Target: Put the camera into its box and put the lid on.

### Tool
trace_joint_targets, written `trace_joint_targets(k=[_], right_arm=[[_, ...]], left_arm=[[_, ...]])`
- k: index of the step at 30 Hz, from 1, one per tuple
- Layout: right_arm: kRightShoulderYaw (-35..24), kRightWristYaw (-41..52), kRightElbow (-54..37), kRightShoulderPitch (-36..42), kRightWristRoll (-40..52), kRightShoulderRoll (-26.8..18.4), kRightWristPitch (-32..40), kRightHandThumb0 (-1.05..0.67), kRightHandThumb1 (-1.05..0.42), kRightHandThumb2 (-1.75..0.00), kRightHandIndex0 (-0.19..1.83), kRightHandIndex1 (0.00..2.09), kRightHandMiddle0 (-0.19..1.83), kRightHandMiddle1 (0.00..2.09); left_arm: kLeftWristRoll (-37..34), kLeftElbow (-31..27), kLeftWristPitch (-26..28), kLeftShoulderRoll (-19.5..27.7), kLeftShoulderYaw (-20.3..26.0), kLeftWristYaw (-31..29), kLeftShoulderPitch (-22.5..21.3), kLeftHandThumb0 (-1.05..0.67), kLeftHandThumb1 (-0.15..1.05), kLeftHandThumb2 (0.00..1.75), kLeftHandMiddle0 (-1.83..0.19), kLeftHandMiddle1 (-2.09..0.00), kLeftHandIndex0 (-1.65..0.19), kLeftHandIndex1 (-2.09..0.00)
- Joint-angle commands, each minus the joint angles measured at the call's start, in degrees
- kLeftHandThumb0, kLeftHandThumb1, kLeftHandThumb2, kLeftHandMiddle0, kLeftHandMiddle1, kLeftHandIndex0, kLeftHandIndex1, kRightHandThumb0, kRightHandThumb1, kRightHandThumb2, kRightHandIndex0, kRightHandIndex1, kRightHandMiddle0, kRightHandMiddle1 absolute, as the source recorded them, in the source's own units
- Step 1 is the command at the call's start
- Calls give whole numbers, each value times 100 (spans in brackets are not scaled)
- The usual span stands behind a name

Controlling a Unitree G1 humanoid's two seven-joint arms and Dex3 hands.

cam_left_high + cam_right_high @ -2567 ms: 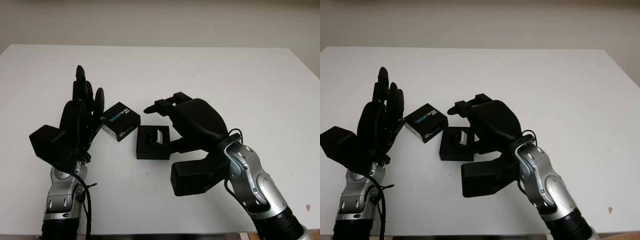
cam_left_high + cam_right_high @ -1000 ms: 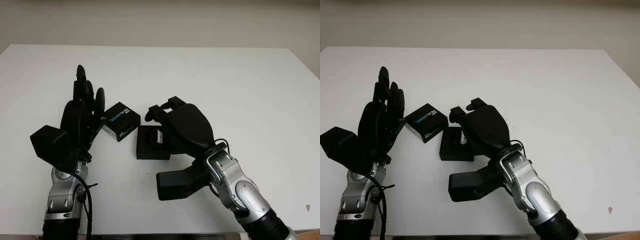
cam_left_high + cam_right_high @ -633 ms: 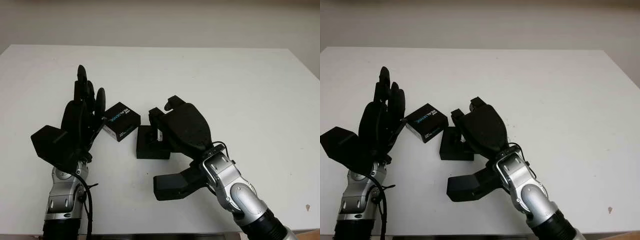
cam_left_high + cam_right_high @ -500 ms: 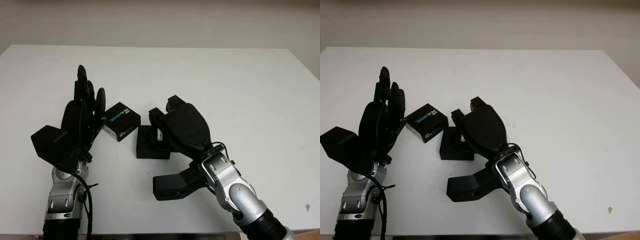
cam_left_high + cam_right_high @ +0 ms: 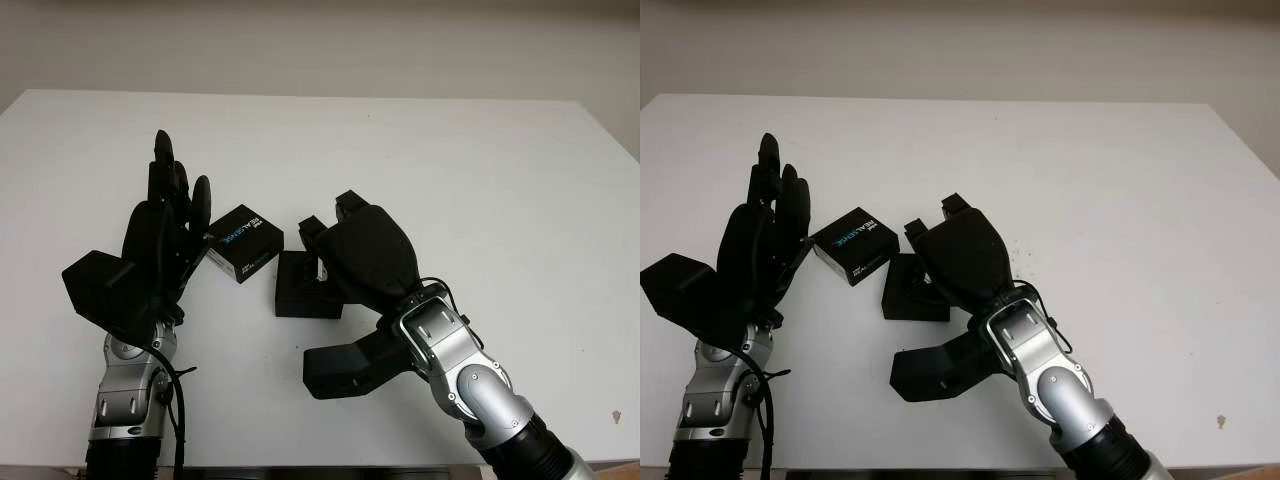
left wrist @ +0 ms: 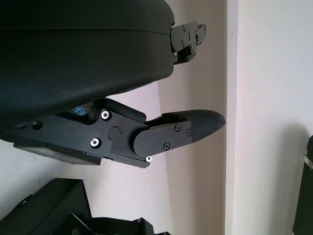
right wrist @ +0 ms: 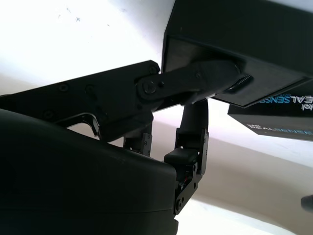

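The black box [image 5: 297,292] stands open in the middle of the white table [image 5: 450,150]. My right hand [image 5: 335,235] lies over it. Its thumb [image 7: 195,81] reaches into the box and its other fingers curl down onto the top. The hand hides the camera. The black lid [image 5: 243,243], printed REALSENSE, lies just left of the box, close against its corner. My left hand [image 5: 172,195] stands upright and open on the far left side of the lid, close to it and holding nothing.
Bare white tabletop stretches behind and to the right of the box. The table's far edge [image 5: 300,94] meets a pale wall. Both forearms come in over the front edge.
My right hand came in from the right, moved over the box and curled its fingers down, covering the camera. Box and lid stayed where they were. The left hand stayed in place.
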Motion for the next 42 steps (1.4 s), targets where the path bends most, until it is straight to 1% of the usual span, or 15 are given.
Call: trace_joint_targets(k=[1, 3, 4, 7, 12, 15, 19, 22, 24, 30, 36, 38, 42], right_arm=[[-99, -113, 46, 88, 436, -63, -252, -42, -88, -5, 29, 149, 66, 117], [-175, -229, 145, 56, 857, -137, -531, -41, -88, -5, 30, 151, 66, 118], [-204, -285, 217, 27, 1039, -182, -676, -41, -90, -6, 26, 152, 62, 126], [-306, -408, 419, -37, 1564, -251, -1040, -39, -91, -6, 24, 146, 58, 141], [-419, -451, 628, -100, 2113, -233, -1259, -39, -89, -5, 25, 141, 60, 147], [-449, -467, 699, -134, 2251, -232, -1290, -39, -88, -5, 25, 134, 60, 143], [-497, -665, 770, -147, 2306, -185, -1285, -36, -88, -5, 26, 129, 60, 143], [-539, -744, 762, -147, 2322, -137, -1192, -34, -90, -6, 21, 127, 55, 144], [-532, -852, 758, -170, 2219, -190, -1212, -34, -90, -6, 20, 126, 53, 143], [-525, -1340, 922, -238, 2075, -248, -1390, -34, -87, -5, 24, 128, 57, 137], [-692, -1675, 1112, -273, 2472, -152, -1582, -32, -87, -5, 24, 130, 57, 137], [-763, -1732, 1163, -317, 2654, -114, -1633, -31, -87, -5, 25, 132, 57, 141], [-892, -1702, 1199, -404, 2898, -73, -1617, -33, -90, -6, 21, 134, 54, 149]], left_arm=[[15, -81, -19, -31, -17, 37, -11, -56, 105, 58, 18, -5, 19, -2], [16, -90, -12, -32, -22, 51, -9, -56, 105, 58, 18, -5, 19, -2], [12, -88, -13, -30, -23, 50, -9, -55, 105, 58, 18, -5, 19, -1], [3, -85, -14, -35, -20, 60, -7, -55, 105, 59, 18, -5, 19, -1], [27, -95, -11, -28, -32, 70, -2, -55, 105, 59, 18, -5, 19, -1], [15, -76, -31, -34, -31, 71, -5, -55, 105, 59, 18, -5, 19, -1], [18, -48, -84, -34, -33, 64, -3, -54, 105, 59, 18, -5, 19, -1], [18, -31, -106, -21, -39, 38, -1, -55, 105, 59, 18, -5, 19, -1], [-3, -23, -112, -29, -36, 23, -1, -56, 105, 59, 18, -5, 19, -1], [-44, -44, -93, -53, -21, 15, 14, -56, 105, 57, 18, -6, 18, -2], [-31, -54, -89, -27, -25, -15, 15, -56, 105, 58, 19, -5, 19, -2], [-11, -61, -89, -4, -29, -27, 21, -56, 105, 58, 18, -5, 19, -2], [-6, -60, -75, -4, -17, -15, 12, -56, 105, 59, 18, -5, 19, -2]])
